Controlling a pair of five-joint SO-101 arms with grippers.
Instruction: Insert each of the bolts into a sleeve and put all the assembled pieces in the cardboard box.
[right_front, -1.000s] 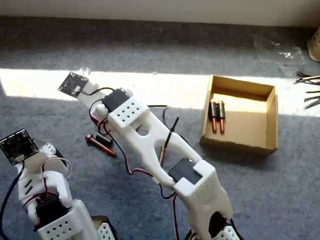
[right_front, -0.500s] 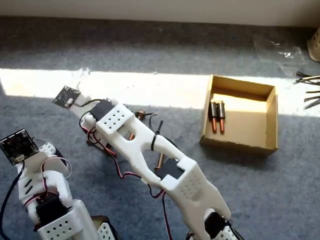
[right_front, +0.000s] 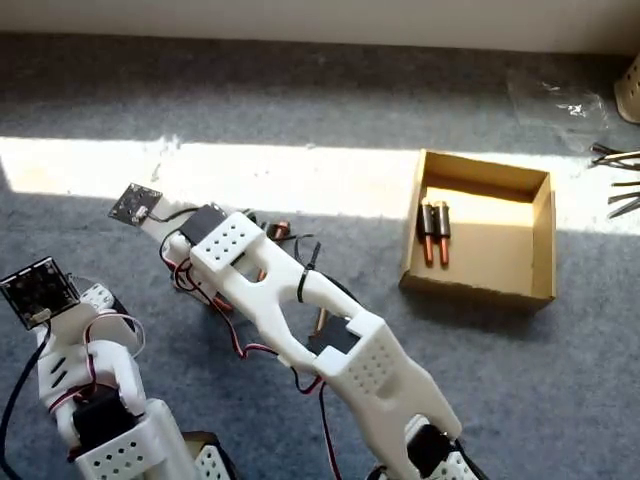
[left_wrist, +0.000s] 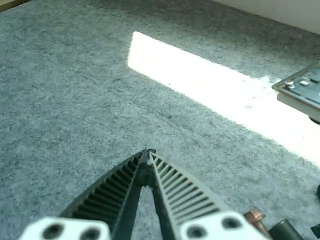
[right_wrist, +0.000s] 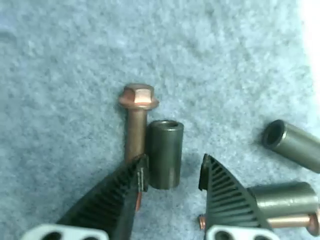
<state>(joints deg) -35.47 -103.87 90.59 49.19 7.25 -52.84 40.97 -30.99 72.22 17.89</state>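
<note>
- High view: your right arm extends over the grey carpet toward the far left. Your left arm sits folded at the near left corner. The cardboard box lies well apart on the right, holding 2 assembled pieces side by side near its left wall.
- Left wrist view: your left gripper is clenched on nothing, its ribbed tips pressed together over bare carpet. A bolt head and a dark sleeve end lie close together near the base of 1 finger, apart from the tips.
- Right wrist view: your right gripper is released, fingers spread, grasping nothing.
- A dark sleeve lies on the carpet with its near end between the 2 fingertips. You cannot tell whether either pad touches it.
- A hex bolt lies just beside that sleeve and parallel to it, its shank running under 1 fingertip.
- A 2nd sleeve lies apart to the side. A 3rd sleeve, with another bolt alongside, is partly hidden by the other finger.
</note>
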